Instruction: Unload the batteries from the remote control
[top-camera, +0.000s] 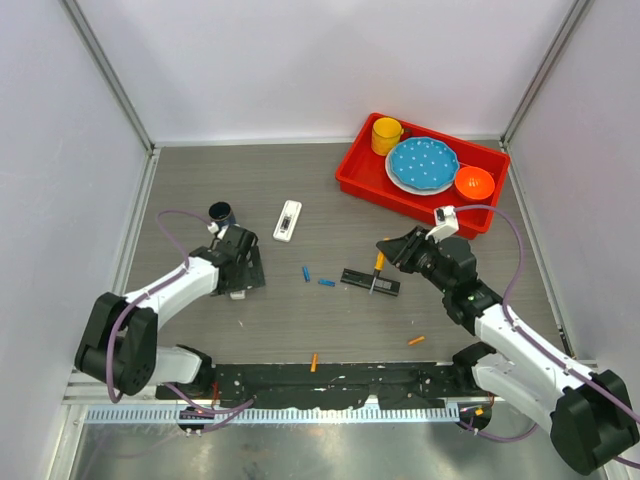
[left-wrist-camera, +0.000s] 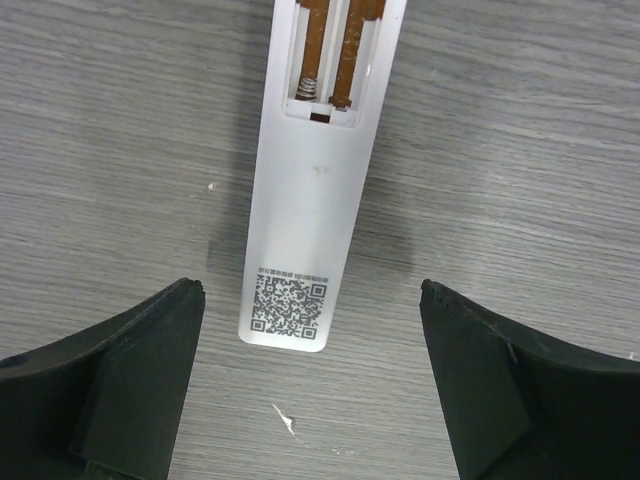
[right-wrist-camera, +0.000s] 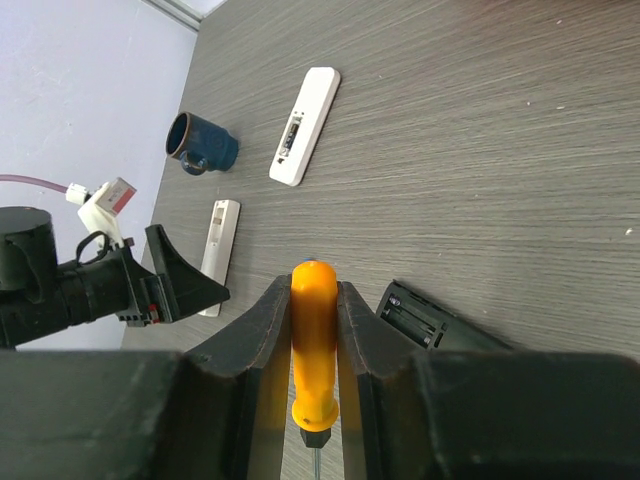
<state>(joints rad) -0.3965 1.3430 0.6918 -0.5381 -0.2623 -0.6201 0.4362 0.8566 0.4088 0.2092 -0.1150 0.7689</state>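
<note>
1. The batteries: two blue batteries (top-camera: 306, 273) lie loose on the table at the centre of the top view. Two orange batteries (top-camera: 314, 362) lie lower in the frame, well apart from each other.
2. Two more orange cells (left-wrist-camera: 352, 40) sit in the open bay of a white remote (left-wrist-camera: 305, 200), at the top of the left wrist view.
3. The left gripper (left-wrist-camera: 312, 288) hangs over that remote's lower end, its jaws spread wide on either side and touching nothing.
4. The right gripper (right-wrist-camera: 313, 290) is clamped on the orange-handled screwdriver (right-wrist-camera: 314, 350), just beside the black remote (top-camera: 370, 281). Its bay looks empty, though partly hidden.
5. A second white remote (top-camera: 288, 220) lies open in the upper middle of the top view. Whether it holds cells I cannot tell.
6. By my reading the task is partway done: four cells are out, and at least two remain.
</note>
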